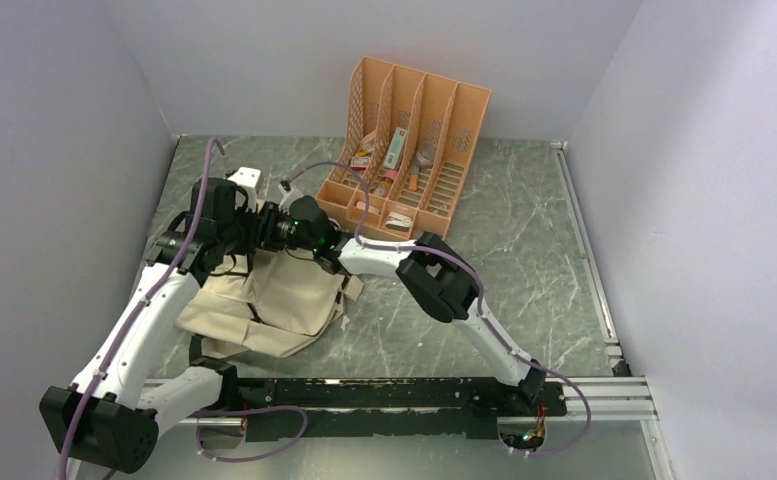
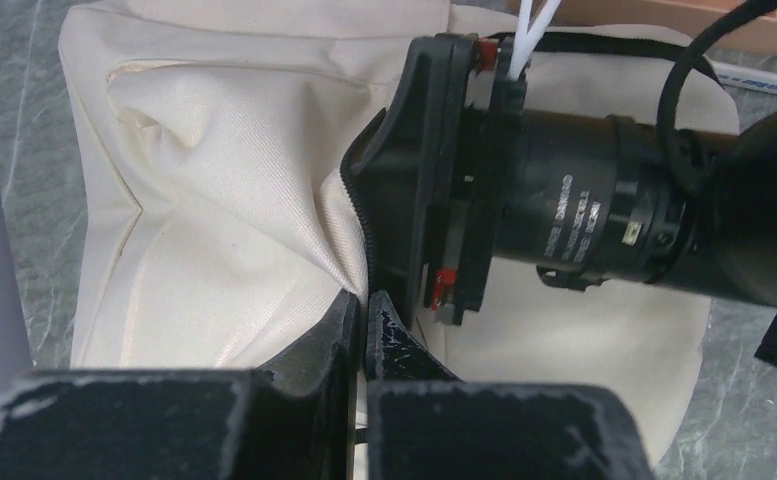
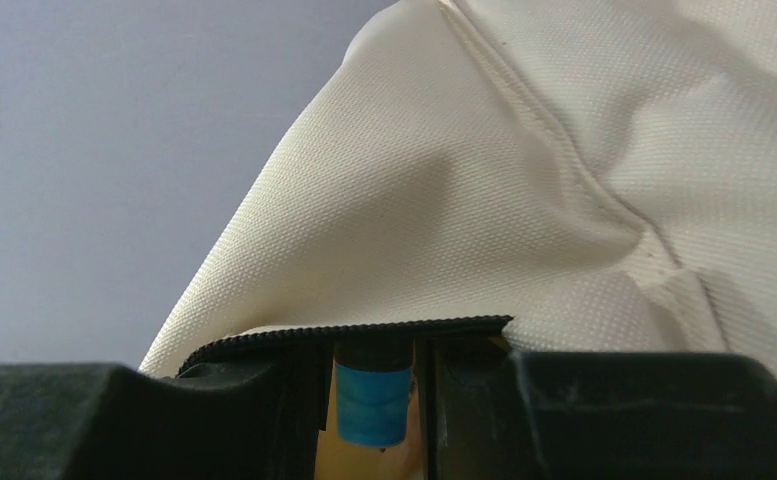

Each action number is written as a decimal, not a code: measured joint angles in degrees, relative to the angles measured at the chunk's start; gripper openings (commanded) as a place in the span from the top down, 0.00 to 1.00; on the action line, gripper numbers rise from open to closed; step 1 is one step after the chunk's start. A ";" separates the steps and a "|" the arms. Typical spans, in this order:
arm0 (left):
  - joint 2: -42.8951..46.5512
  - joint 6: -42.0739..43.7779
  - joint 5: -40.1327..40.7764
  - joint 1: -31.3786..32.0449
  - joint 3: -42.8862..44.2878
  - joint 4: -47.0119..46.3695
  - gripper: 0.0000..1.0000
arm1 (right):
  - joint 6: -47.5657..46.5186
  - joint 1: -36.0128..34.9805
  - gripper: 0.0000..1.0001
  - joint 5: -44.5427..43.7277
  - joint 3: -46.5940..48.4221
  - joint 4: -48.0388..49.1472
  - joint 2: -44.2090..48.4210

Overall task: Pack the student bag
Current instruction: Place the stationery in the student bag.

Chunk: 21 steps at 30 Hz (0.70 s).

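- The left gripper (image 2: pixel 366 320), jaws pressed together, pinches the zipper edge of the student bag (image 2: pixel 214 200).
- The right gripper (image 3: pixel 374 368) pinches a blue-capped object (image 3: pixel 371 405) at that zipper.
- The bag lies near the tabletop's (image 1: pixel 524 260) near left corner.

One student bag (image 1: pixel 284 300) is counted, and one table (image 1: pixel 524 250). One orange file organizer (image 1: pixel 464 110) is seen, and four compartments are made out in it (the small items inside are too jumbled to be counted). Two arms are counted, a left arm (image 1: pixel 144 310) and a right arm (image 1: pixel 484 320). Two grippers are counted as well, a left gripper (image 2: pixel 364 305) and a right gripper (image 3: pixel 374 385). One blue-capped item (image 3: pixel 372 412) is seen. Two purple cables (image 1: pixel 196 215) are counted, one per arm.
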State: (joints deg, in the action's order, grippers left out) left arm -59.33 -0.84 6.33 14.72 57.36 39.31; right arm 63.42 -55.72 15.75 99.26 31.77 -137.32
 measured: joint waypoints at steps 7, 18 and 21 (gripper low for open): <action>0.90 0.02 0.83 0.07 0.00 1.16 0.95 | -6.56 -1.77 0.55 -2.69 -2.89 1.95 1.25; 1.40 0.02 1.22 0.13 -0.13 1.29 0.95 | -17.90 -1.70 0.49 -5.07 -15.06 0.76 13.84; 1.42 0.00 1.42 0.13 -0.20 1.22 0.95 | -20.98 -1.40 0.49 -6.38 -20.09 -0.33 18.86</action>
State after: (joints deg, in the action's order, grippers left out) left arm -57.91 -0.84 7.75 14.85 57.17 40.53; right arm 42.44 -57.12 9.37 79.18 31.44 -118.45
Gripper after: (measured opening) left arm 0.059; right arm 0.512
